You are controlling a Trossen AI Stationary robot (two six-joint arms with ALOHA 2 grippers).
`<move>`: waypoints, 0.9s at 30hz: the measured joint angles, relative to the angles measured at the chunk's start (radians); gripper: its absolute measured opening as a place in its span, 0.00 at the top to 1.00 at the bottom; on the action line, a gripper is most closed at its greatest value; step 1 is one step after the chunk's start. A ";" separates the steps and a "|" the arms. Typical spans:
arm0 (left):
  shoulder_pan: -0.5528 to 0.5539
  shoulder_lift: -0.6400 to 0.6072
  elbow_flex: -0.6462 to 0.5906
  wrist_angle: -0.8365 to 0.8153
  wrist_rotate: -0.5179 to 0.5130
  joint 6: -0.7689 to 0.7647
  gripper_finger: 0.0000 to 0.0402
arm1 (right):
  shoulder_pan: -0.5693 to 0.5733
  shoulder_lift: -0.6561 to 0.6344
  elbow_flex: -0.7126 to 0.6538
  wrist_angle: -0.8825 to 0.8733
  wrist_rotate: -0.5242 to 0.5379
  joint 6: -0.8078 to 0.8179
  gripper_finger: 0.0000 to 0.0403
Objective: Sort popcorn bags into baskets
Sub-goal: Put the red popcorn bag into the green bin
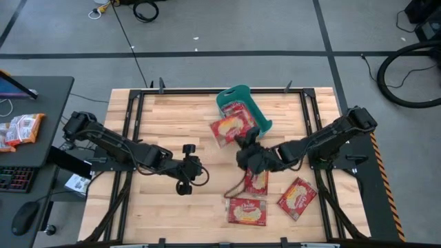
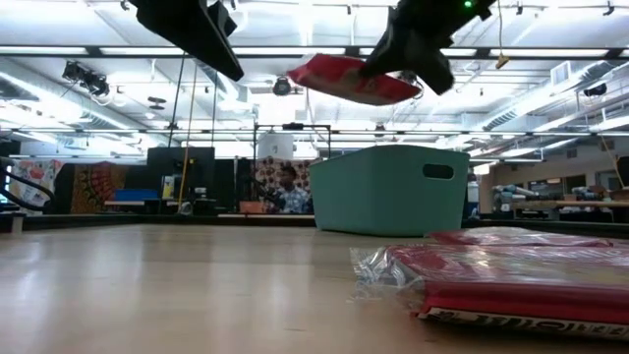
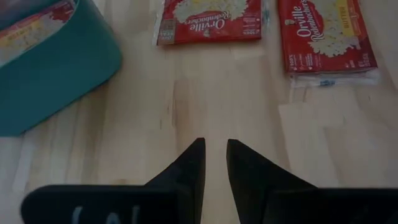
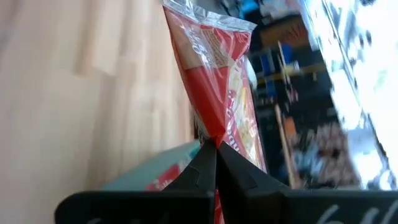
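Wood table (image 1: pixel 172 117), grey floor (image 1: pixel 227 27), ceiling lights (image 2: pixel 88 49)

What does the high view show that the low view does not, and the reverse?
Only the high view shows a red popcorn packet inside the teal plastic tub and three red packets lying flat on the wooden table. Only the low view shows that the held red popcorn packet hangs well above the tabletop, higher than the tub's rim, plus the room behind. Both show the left gripper hovering empty and the right gripper shut on that packet beside the tub.
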 joint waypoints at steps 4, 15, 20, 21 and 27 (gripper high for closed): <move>0.000 0.000 0.000 0.000 0.000 0.000 0.82 | -0.090 -0.042 0.000 -0.042 -0.036 0.180 0.98; 0.021 -0.001 0.000 0.002 -0.004 0.002 0.82 | -0.318 0.035 0.003 -0.145 -0.252 0.640 0.99; 0.036 -0.001 0.000 0.002 -0.004 0.002 0.82 | -0.378 0.117 0.089 -0.347 -0.281 0.809 0.98; 0.036 -0.001 0.000 0.002 -0.004 0.002 0.82 | -0.389 0.130 0.104 -0.370 -0.303 0.831 0.98; 0.035 -0.001 0.000 0.002 -0.004 0.002 0.82 | -0.422 0.156 0.132 -0.349 -0.480 0.854 0.92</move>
